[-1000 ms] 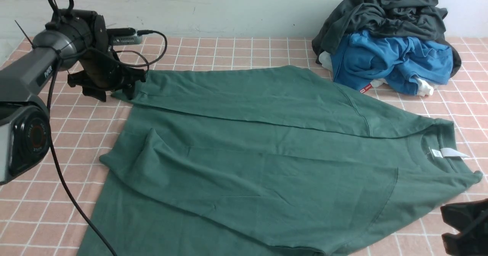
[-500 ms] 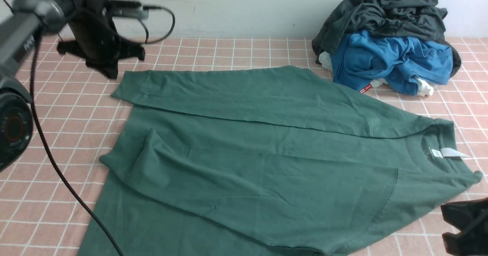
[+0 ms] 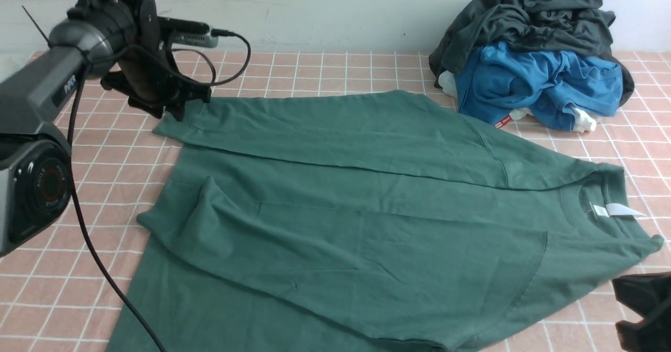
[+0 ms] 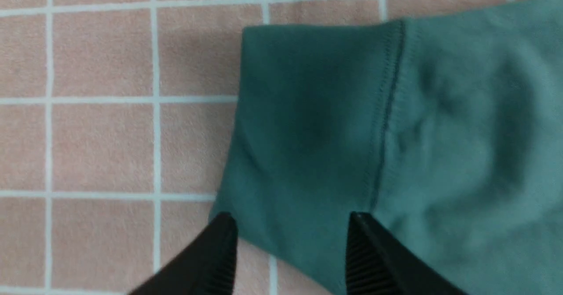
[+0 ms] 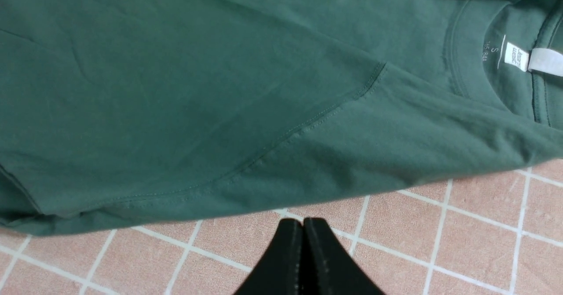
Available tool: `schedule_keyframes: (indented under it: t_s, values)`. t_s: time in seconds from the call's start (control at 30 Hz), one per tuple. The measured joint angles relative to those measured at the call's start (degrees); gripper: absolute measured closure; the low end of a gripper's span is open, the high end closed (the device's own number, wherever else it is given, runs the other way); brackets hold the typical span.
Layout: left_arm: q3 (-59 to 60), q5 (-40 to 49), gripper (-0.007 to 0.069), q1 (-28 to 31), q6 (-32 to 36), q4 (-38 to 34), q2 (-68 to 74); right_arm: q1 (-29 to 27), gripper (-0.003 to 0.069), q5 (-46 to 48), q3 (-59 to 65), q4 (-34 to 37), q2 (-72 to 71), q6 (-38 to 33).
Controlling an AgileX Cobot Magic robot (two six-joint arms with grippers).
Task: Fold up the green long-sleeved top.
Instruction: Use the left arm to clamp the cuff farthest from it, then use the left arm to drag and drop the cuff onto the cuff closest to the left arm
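Green long-sleeved top spread on my desk, my left hand parted over its far-left cuff, my right hand pinched closed, empty, near-right.

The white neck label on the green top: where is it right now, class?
In the front view, on the right, the white neck label sits inside the collar of the green long-sleeved top, nearer the robot than the blue garment.

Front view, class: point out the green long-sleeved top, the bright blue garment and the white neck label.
green long-sleeved top (image 3: 341,221), front view, middle of its spread body.
bright blue garment (image 3: 534,82), front view, centre of the crumpled blue cloth in the pile.
white neck label (image 3: 621,210), front view, middle of the label at the collar.
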Motion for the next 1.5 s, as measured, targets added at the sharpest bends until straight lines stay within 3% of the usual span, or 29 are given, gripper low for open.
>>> schedule_keyframes:
  t_s: [0.13, 0.3, 0.37, 0.43, 0.5, 0.6, 0.8, 1.03, 1.27, 1.5]
  values:
    - [0.00, -4.88, 0.0193, 1.79, -5.56, 1.77, 2.37, 0.00, 0.0669, 0.00, 0.00, -1.08, 0.00, 0.00]
    - [-0.05, -6.06, 0.0223, 2.94, -7.00, -0.07, 4.04, 0.00, 0.0669, -0.90, 0.81, -2.55, 0.00, 0.00]
    - [-0.11, -5.98, 0.0295, 2.89, -4.54, -1.89, 4.04, 0.00, 0.0669, -1.12, 1.01, -2.80, 0.00, 0.00]
    - [-0.16, -5.43, 0.0445, 2.89, -1.46, -4.17, 4.04, 0.00, 0.0669, -1.59, 1.01, -2.98, 0.00, 0.00]
    - [-0.22, -4.32, 0.0547, 2.84, -0.40, -4.98, 3.82, 0.00, 0.0669, -1.77, 1.01, -2.98, 0.00, 0.00]
    - [-0.28, 1.14, 0.0610, 2.68, 0.83, -5.40, 2.65, 0.00, 0.0669, -1.89, 1.03, -2.98, 0.00, 0.00]
    - [-0.33, 13.80, 0.0618, 2.59, 5.05, -7.13, -3.98, 0.00, 0.0669, -1.94, 1.03, -2.20, 0.00, 0.00]
    - [7.49, 15.20, 0.0618, 2.52, 8.25, -11.08, -18.19, 0.00, 0.0669, -2.00, 1.10, -1.53, -3.05, 0.00]
    - [30.41, 15.31, 0.0618, 2.52, 8.53, -14.32, -37.60, 0.00, 0.0669, -2.00, 1.14, -1.53, -8.08, 0.00]
    - [53.39, 11.51, 0.0574, 2.52, 9.94, -11.49, -40.39, 0.00, 0.0669, -2.00, 1.25, 0.36, -8.41, 0.00]
